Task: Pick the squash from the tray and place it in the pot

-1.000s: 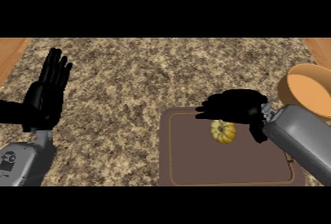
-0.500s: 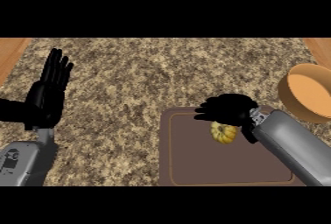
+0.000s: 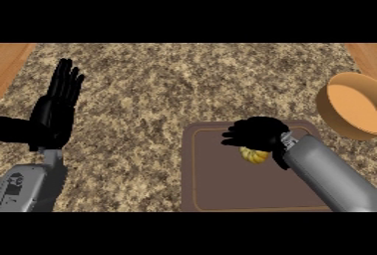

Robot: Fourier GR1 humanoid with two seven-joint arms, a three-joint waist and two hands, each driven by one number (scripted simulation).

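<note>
Over the tray (image 3: 221, 189), right hand (image 3: 258, 133) reaches for squash (image 3: 255, 156).

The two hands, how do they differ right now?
The left hand stands open, fingers straight up, resting at the view's left over the counter. The right hand is open, fingers pointing left, over the squash on the tray, partly hiding it. Both are black on grey forearms.

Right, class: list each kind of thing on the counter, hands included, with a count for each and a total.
Squash: 1
Tray: 1
Pot: 1
Hands: 2, the left hand and the right hand
Total: 5
</note>
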